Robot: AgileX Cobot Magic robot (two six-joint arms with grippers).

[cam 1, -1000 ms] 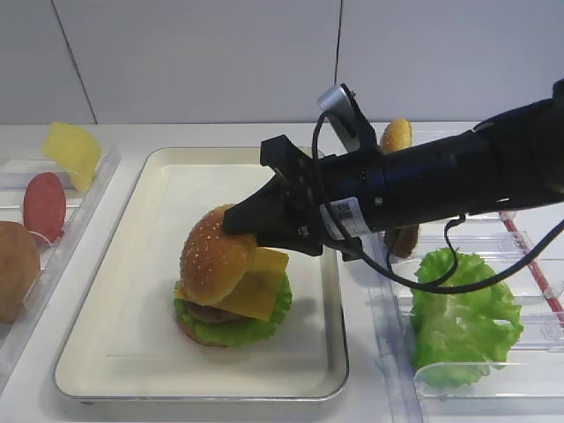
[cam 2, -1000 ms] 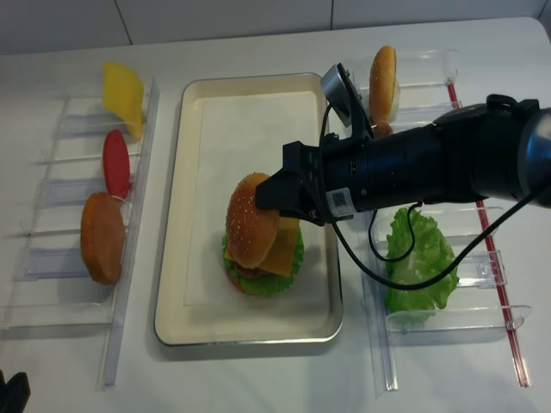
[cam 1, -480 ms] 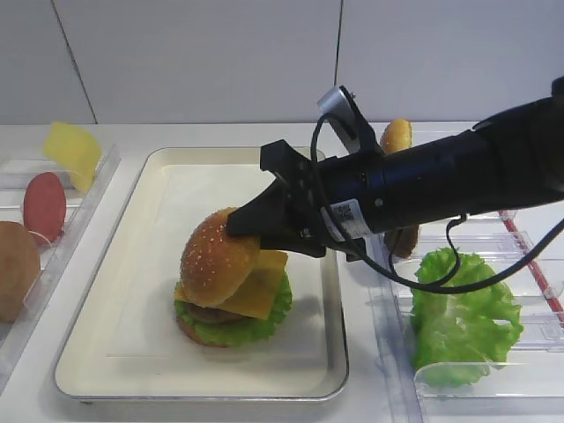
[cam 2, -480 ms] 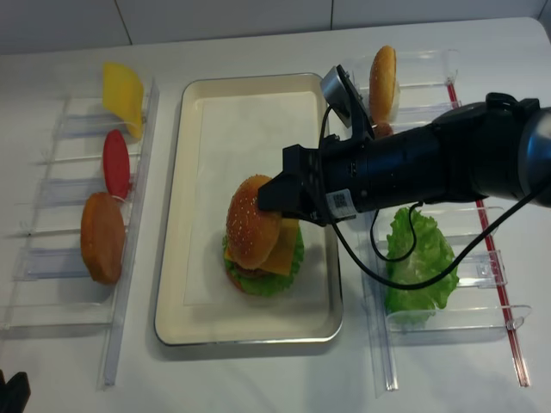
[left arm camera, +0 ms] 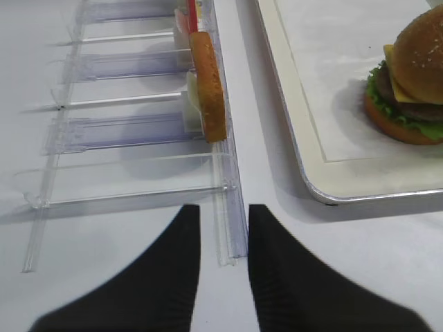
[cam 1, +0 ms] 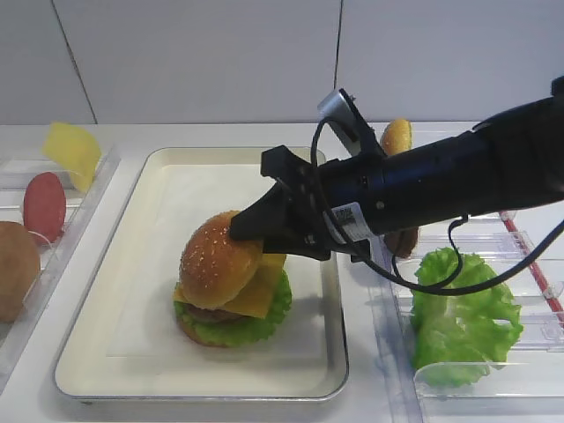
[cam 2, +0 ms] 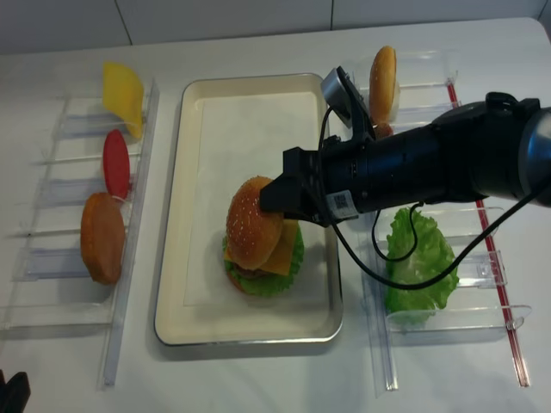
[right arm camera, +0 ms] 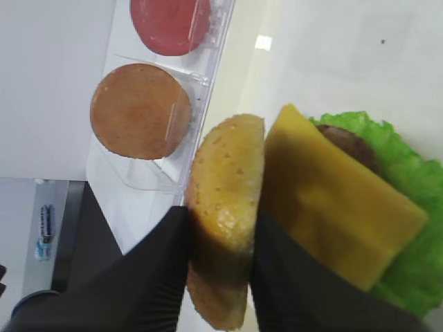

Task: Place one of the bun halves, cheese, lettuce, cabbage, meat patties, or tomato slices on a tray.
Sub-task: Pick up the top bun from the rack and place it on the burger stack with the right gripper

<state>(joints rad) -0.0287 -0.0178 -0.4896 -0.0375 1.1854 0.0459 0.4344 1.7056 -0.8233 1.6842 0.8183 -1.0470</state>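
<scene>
A burger stack stands on the paper-lined silver tray (cam 1: pixel 115 352): lower bun, green lettuce (cam 1: pixel 269 319), a dark patty (right arm camera: pixel 349 142) and a tilted cheese slice (cam 1: pixel 263 286). A sesame bun half (cam 1: pixel 214 260) leans on the stack's left side, tipped up on edge. My right gripper (cam 1: pixel 242 231) is shut on it, with one black finger on each face of the bun (right arm camera: pixel 225 173). My left gripper (left arm camera: pixel 224 211) hovers open over the table, above the near end of the left rack, with nothing between its fingers.
The clear left rack (cam 2: pixel 129 284) holds a cheese slice (cam 2: pixel 123 93), a red tomato slice (cam 2: pixel 115 162) and a bun half (cam 2: pixel 102 237). The right rack (cam 2: pixel 448 320) holds lettuce (cam 2: pixel 417 258) and a bun half (cam 2: pixel 383 82). My right arm spans the tray's right rim.
My right gripper has dipped a little with the bun half, which now rests lower against the cheese. The left side has not changed.
</scene>
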